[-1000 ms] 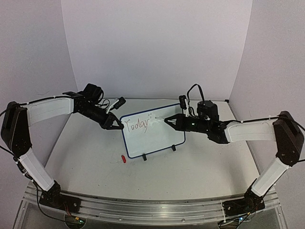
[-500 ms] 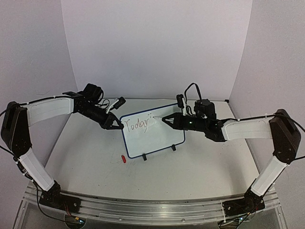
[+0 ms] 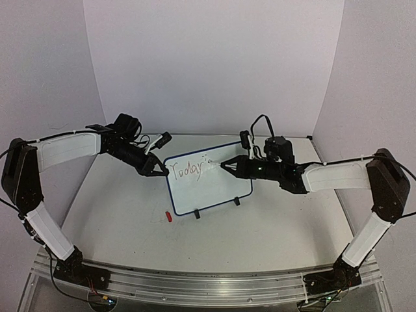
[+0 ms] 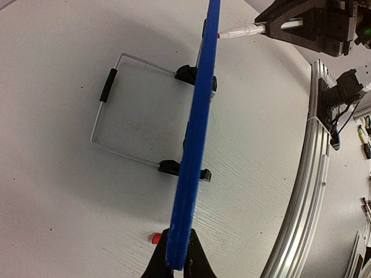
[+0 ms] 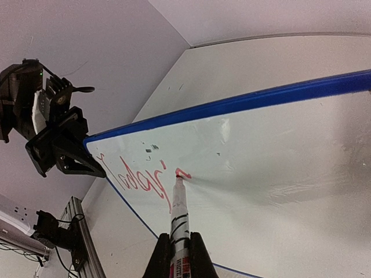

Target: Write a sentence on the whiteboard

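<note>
The matte white table (image 3: 260, 224) is the largest surface. The whiteboard (image 3: 214, 190) stands tilted back near its middle, well apart from the side edges and from the ribbed metal rail (image 3: 195, 286) at the front. The board's glossy face has rounded corners and a thin blue frame, and it rests on black feet (image 3: 197, 213) and a wire stand (image 4: 94, 124). The left gripper (image 3: 158, 171) pinches the board's left edge. The right gripper (image 3: 232, 166) is clamped narrowly on a marker (image 5: 178, 214), whose tip touches the board at the end of the red writing (image 3: 185, 170). A small red cap (image 3: 168, 216) lies near the board's lower left corner.
</note>
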Controlling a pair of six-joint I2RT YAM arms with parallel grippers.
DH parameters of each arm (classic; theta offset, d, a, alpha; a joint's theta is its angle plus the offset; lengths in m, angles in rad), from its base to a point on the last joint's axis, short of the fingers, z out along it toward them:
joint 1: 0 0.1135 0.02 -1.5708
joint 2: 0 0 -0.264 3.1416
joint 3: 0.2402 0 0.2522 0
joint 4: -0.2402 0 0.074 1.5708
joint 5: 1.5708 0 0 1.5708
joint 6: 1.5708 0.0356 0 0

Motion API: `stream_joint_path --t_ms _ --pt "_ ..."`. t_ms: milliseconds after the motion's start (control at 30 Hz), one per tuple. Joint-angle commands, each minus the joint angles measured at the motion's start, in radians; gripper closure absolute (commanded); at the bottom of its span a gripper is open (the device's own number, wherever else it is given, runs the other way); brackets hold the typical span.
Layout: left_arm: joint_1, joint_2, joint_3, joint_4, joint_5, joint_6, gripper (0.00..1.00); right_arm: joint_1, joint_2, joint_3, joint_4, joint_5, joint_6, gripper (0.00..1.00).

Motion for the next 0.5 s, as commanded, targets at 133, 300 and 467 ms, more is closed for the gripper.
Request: stream_joint_path --t_ms 133,300,467 --pt "-0.006 0.029 0.021 -0.016 -0.091 0.038 1.0 -0.004 -0.014 -0.02 -0.029 0.039 -0.02 1.0" --pt "-0.006 0.027 0.021 -0.016 -0.093 0.038 1.0 -0.004 -0.039 -0.035 -0.037 0.086 -0.022 1.0" --pt "-0.006 0.027 0.021 -0.016 -0.091 0.038 1.0 -0.004 -0.056 -0.043 -0.056 0.105 -0.029 1.0"
